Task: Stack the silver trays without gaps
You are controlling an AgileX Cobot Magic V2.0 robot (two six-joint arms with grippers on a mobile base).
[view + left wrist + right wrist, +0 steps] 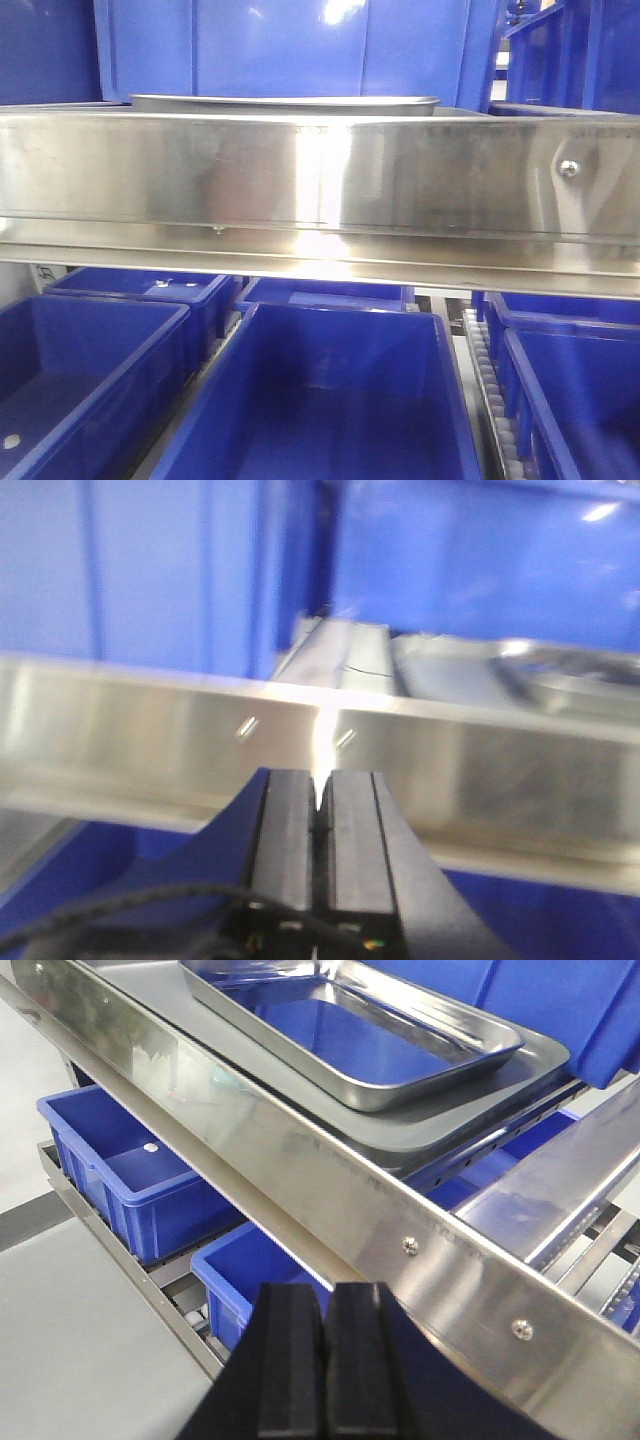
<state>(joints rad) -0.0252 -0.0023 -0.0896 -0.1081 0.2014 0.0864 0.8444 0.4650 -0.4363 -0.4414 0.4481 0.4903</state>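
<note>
Silver tray point(350, 1035) sits on wider grey tray point(500, 1090) on shelf, beyond steel rail point(330, 1175). Right gripper point(325, 1360) jaws together, below rail; tray lies up and ahead, long axis diagonal. Left gripper point(320, 825) jaws together; tray point(575, 675) possibly upper right, blurred. Right arm looks nearer.

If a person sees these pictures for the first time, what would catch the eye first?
Probably the long shiny steel rail that crosses the whole front view. Behind it, the right wrist view shows a shiny silver tray resting on a wider grey tray. Below the rail stand open blue bins.
</note>
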